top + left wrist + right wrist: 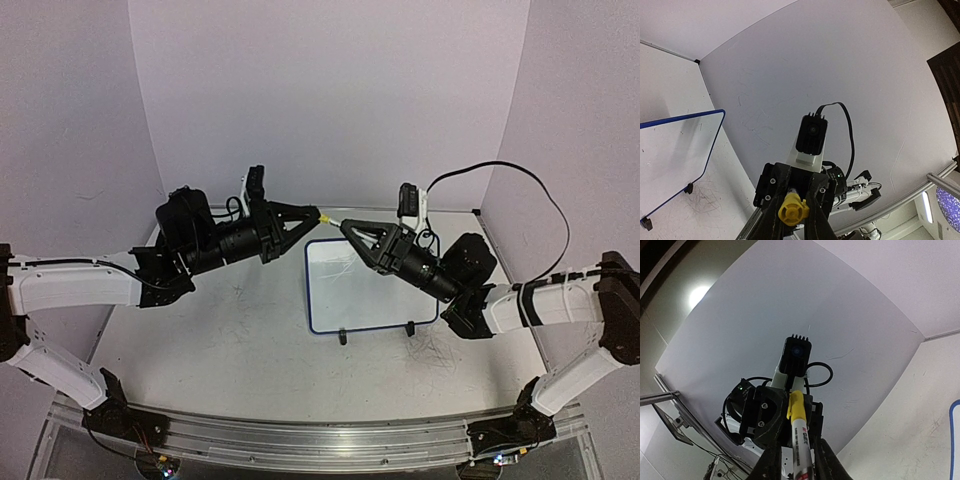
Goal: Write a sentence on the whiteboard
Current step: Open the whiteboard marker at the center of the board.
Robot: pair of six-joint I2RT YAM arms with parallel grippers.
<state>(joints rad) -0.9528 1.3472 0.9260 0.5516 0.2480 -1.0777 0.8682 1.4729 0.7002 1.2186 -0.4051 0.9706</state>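
A marker with a white body and a yellow cap hangs in the air between my two grippers, above the whiteboard's top left corner. My left gripper is shut on the yellow cap. My right gripper is shut on the marker body, its fingers either side of it in the right wrist view. The whiteboard, white with a thin blue rim and two black feet, stands on the table under the right gripper. It also shows in the left wrist view. I cannot make out the sentence on it.
The white table has faint scribble marks near the board's feet. Lilac walls close in the back and both sides. A metal rail runs along the near edge. A black cable loops above the right arm.
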